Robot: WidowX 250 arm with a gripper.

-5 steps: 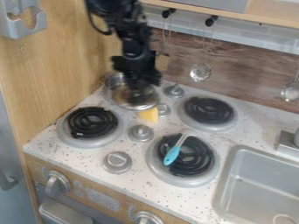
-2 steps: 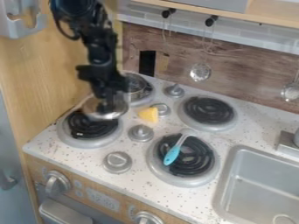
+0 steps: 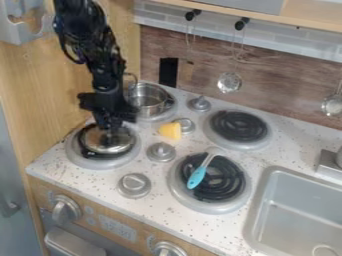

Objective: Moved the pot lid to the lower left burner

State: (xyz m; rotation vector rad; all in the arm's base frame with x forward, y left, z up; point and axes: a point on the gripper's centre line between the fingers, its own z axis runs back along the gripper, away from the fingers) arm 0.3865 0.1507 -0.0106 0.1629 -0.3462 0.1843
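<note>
Pot lid (image 3: 115, 144) is sitting on lower left burner (image 3: 93, 163). Gripper (image 3: 109, 129) is hanging over same burner, can't tell if open or gripping. Metal pot (image 3: 148, 101) is standing behind-right of burner.

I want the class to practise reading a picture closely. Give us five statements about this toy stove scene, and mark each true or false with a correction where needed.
1. The pot lid is at the lower left burner. True.
2. The metal pot stands on the upper right burner. False: the metal pot is on the upper left burner.
3. The blue-handled utensil lies on the lower right burner. True.
4. The yellow object is in the sink. False: the yellow object is on the white stovetop.
5. The gripper is at the metal pot. False: it is at the pot lid.
</note>
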